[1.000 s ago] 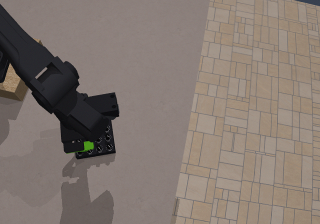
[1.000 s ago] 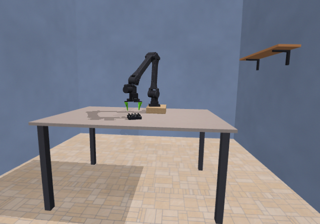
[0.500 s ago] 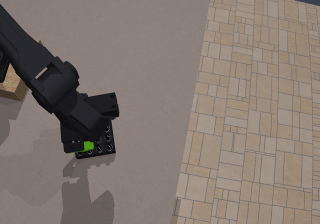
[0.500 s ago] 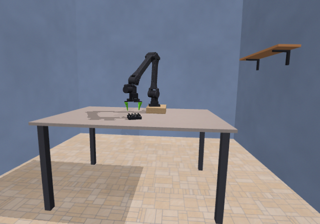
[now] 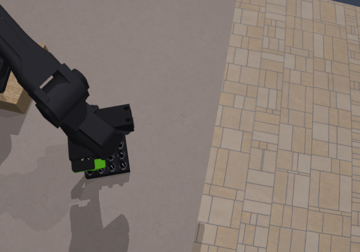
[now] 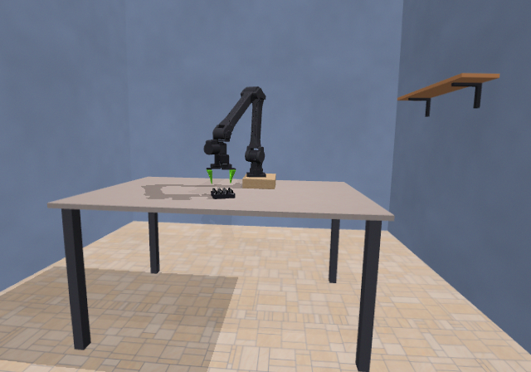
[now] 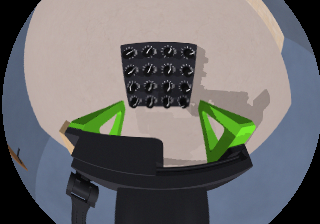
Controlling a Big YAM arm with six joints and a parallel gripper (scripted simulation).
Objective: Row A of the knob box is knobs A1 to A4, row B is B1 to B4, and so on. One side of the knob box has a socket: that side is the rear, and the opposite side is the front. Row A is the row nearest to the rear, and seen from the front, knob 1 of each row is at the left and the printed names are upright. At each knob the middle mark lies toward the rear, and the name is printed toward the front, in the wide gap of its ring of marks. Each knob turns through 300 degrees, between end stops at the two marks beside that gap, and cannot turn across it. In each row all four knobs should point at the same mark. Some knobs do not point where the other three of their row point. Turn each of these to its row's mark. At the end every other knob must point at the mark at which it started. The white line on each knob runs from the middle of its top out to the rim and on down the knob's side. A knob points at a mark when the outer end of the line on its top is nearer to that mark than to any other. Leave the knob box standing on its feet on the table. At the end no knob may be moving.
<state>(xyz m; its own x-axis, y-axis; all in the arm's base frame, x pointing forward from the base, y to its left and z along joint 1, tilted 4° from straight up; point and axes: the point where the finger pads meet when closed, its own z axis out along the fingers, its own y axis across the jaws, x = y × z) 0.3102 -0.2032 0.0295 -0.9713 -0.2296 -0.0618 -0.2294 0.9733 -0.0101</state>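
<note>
Hovering above the knob box (image 7: pixel 160 78), your gripper (image 6: pixel 221 176) hangs with its green fingers spread fully apart and nothing between them. In the exterior view the fingertips sit clear above the box (image 6: pixel 222 193), not touching it. You'll find the box standing on the table (image 6: pixel 299 205), near the wooden block (image 6: pixel 259 182) that carries the arm (image 6: pixel 240 110). From the wrist view you can see all four rows of four knobs, framed between the two fingers, and the white lines are clear enough to read. From the top view the arm covers much of the box (image 5: pixel 122 165); only some knobs along two edges show past one green finger (image 5: pixel 99 163). A shelf (image 6: pixel 450 85) hangs on the side wall.
</note>
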